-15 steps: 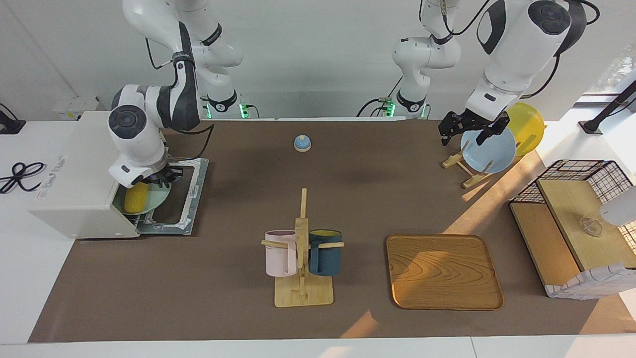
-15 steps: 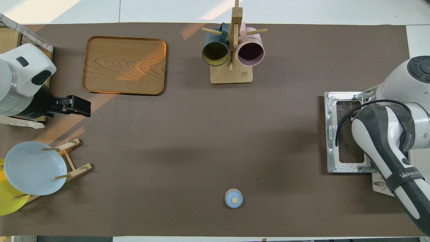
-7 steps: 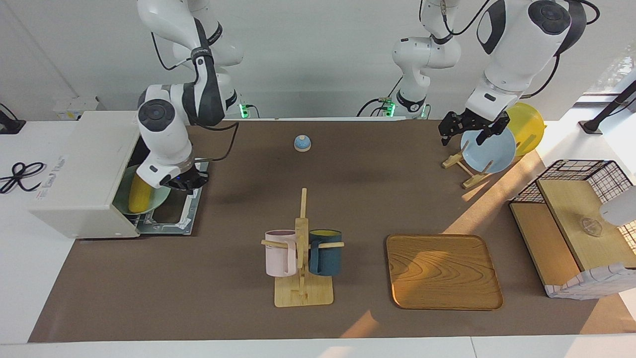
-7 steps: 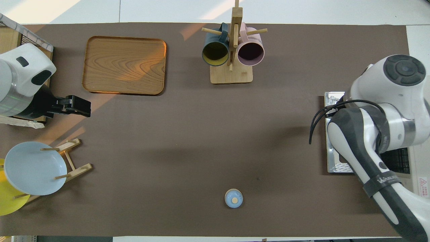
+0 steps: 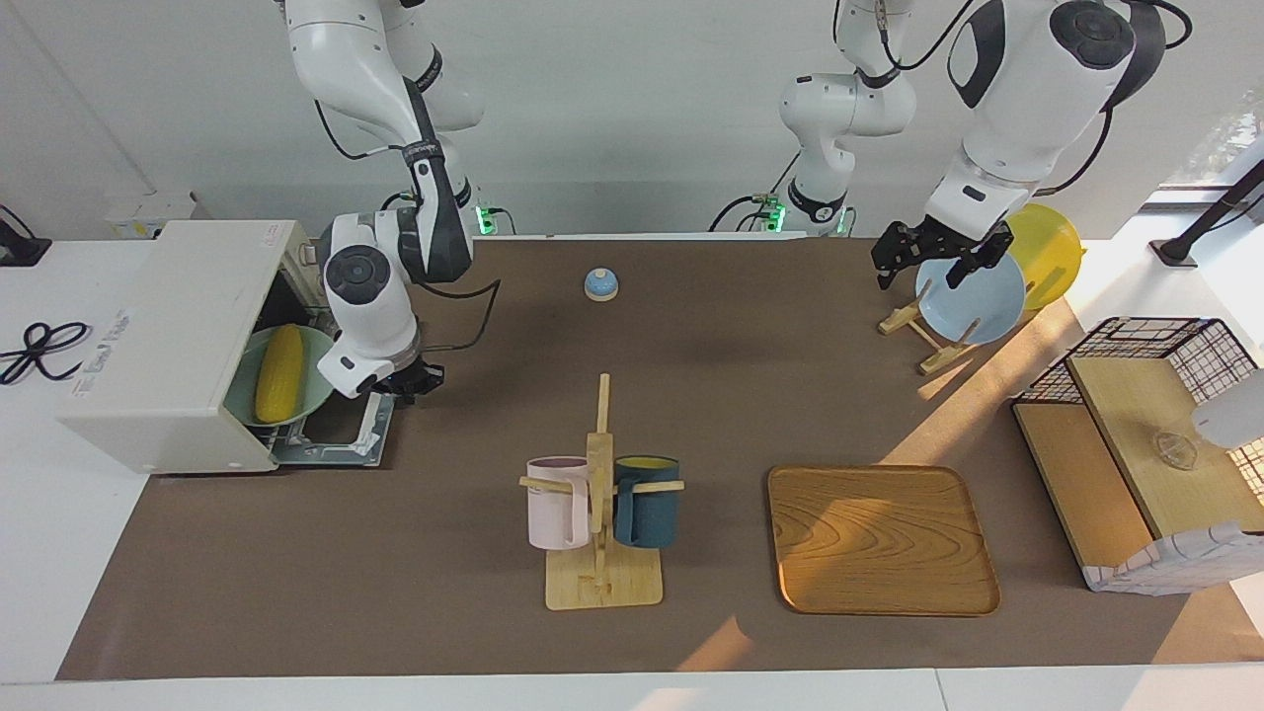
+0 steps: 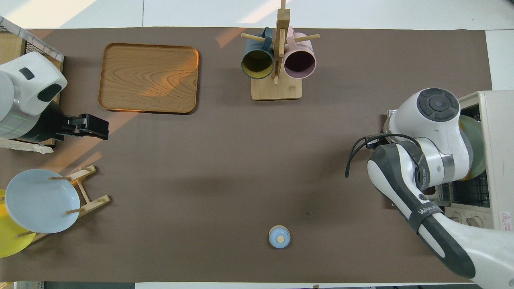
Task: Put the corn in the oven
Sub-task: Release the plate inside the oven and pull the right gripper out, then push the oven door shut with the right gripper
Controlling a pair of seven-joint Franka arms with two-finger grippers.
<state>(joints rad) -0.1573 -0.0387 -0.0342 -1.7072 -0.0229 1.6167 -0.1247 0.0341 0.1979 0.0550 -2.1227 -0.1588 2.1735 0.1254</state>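
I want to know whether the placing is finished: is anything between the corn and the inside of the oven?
Only a plate. The corn already lies on a pale green plate inside the oven, whose door hangs open. The right gripper is over the door's edge, shut and empty. The left gripper waits over the plate rack.

Corn (image 5: 279,373) on plate (image 5: 314,397) in oven (image 5: 168,341)

**Little lettering to read**

On the right arm (image 6: 431,224), a black band around the forearm carries white capitals that look like "WANJUN", though the letters are not fully clear. On the oven (image 6: 498,152), a red-and-white warning sticker sits at the corner nearest the robots; its wording is too small to read.
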